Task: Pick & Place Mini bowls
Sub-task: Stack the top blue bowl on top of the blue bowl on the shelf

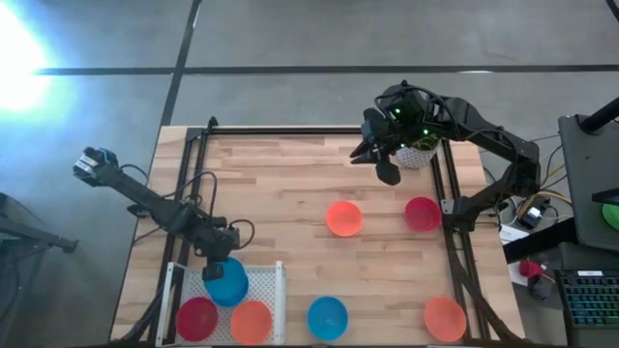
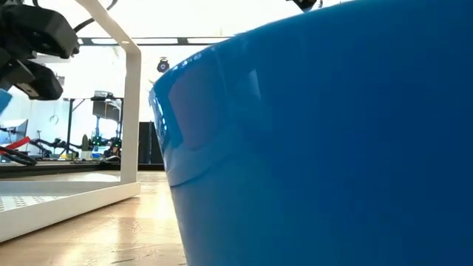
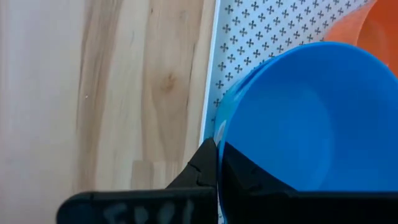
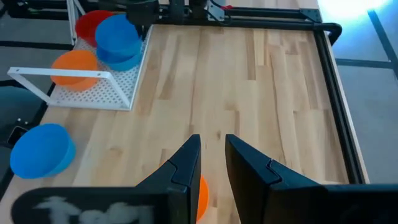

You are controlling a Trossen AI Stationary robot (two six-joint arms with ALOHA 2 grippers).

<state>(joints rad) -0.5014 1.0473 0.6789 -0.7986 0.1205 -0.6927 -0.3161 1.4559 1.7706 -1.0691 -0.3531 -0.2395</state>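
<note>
Because the left claw [image 1: 221,263] pinched only the rim of the small round blue plastic bowl [image 1: 227,281] over the white perforated tray [image 1: 274,290], it risked slipping; the right claw [image 1: 372,155] hovered open above the table [image 1: 290,184].

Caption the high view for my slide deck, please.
Left gripper holds a blue mini bowl over the white rack; right gripper waits.

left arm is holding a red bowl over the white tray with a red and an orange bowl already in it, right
Not quite: the bowl held in the left gripper is blue, not red, as the high view shows. The rest stands: it is over the white tray, where a red bowl and an orange bowl already sit.
</note>
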